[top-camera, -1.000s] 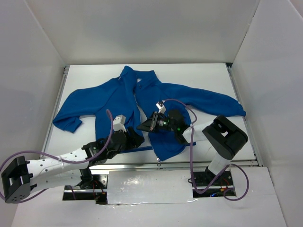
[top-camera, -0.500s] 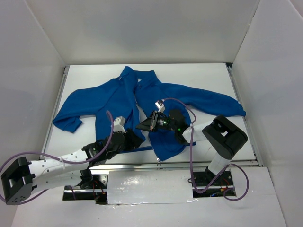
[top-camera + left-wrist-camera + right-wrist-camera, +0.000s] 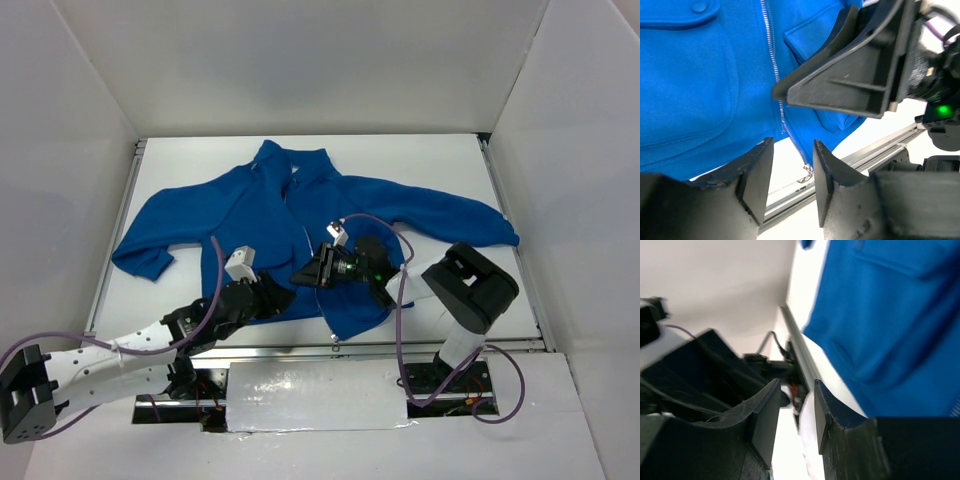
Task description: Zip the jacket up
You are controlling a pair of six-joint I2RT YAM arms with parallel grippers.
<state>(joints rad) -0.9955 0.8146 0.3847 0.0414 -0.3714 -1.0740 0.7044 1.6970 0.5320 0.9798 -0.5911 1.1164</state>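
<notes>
**Between the left fingers: the zipper's tail**

Between the spread, empty fingers of the left gripper (image 3: 791, 150) runs the pale toothed zipper (image 3: 771, 50) of the small royal-blue fleece jacket (image 3: 240, 210), spread flat on the white desk (image 3: 420, 160). The fleece looks soft, light and limp, so it will likely bunch when pulled. The hem beside the small metal end piece (image 3: 805, 175) seems the best hold. Just beyond, the right gripper (image 3: 796, 390) has its fingers spread too, holding nothing.

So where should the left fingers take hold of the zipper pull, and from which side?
Best guess: pinch the small metal pull at the bottom end of the zipper, where it sticks out just past the hem of the jacket. Come in from the near edge, along the zipper line, as the open left gripper is aimed, with its fingers either side of it.
</notes>
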